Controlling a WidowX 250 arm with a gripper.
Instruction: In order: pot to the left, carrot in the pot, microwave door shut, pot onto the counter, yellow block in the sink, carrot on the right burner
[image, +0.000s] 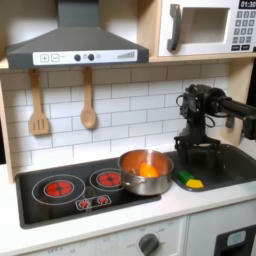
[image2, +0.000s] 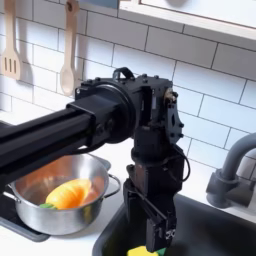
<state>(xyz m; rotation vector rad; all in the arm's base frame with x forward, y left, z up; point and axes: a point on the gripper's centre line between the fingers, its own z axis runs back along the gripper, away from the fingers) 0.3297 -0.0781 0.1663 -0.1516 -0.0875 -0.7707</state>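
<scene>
In the first exterior view, the pot (image: 146, 171) sits on the cooktop's (image: 60, 190) right edge, beside the sink (image: 225, 165), with the carrot (image: 148, 170) inside. The block (image: 194, 183) lies in the sink next to a flat green piece (image: 185, 178). The arm reaches over the basin; the microwave door (image: 205, 28) is shut.

In the second exterior view, the tool (image2: 152, 232) hangs over the sink (image2: 215, 228), fingers wide open and holding nothing, just above the block (image2: 143, 251). The carrot (image2: 70, 193) rests in the pot (image2: 50, 195), left of the arm.
</scene>
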